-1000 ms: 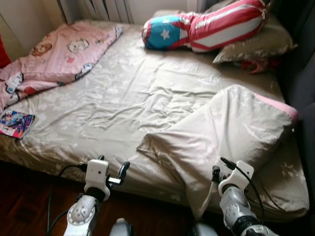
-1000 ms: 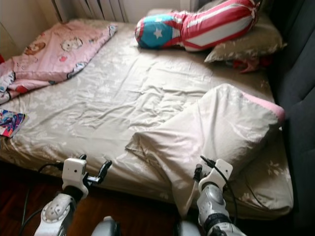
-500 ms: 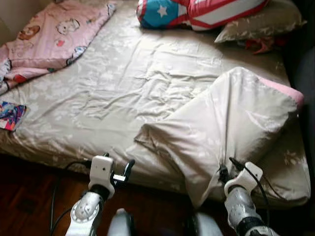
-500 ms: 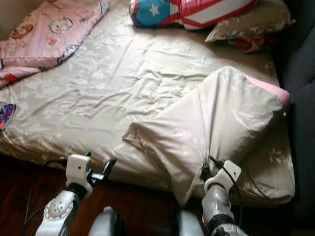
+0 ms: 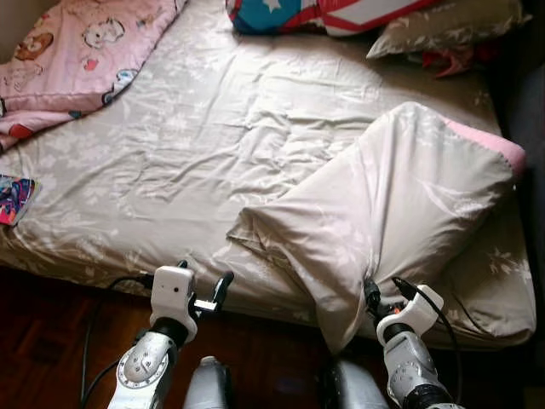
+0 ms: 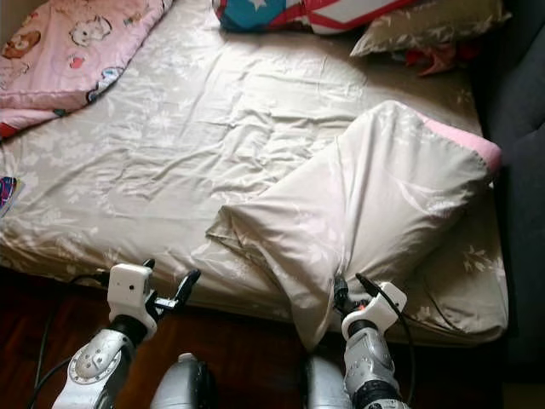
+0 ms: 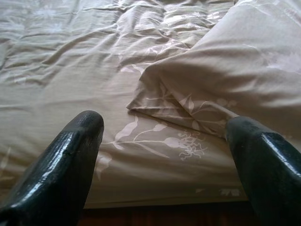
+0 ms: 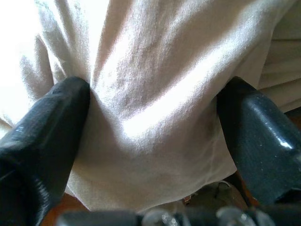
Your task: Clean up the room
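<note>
A beige floral pillowcase (image 5: 400,204) with a pink pillow partly inside lies on the right half of the bed (image 5: 170,170). One corner of it hangs over the bed's front edge. My right gripper (image 5: 372,296) is at that hanging corner, and the right wrist view shows its fingers (image 8: 51,117) open with the cloth (image 8: 150,80) bulging between them. My left gripper (image 7: 164,125) is open and holds nothing. It hovers at the bed's front edge, left of the pillowcase's folded corner (image 7: 141,103).
A pink cartoon blanket (image 5: 77,51) lies at the bed's far left and a colourful booklet (image 5: 13,198) at its left edge. A star-and-stripe bolster (image 5: 324,13), a beige pillow (image 5: 443,25) and a red item (image 5: 447,58) lie at the back. Dark wooden floor (image 5: 51,341) is below.
The whole view has tipped downward and nearer to the bed. Both grippers keep about the same places at the bed's front edge, the right one staying at the hanging pillowcase corner.
</note>
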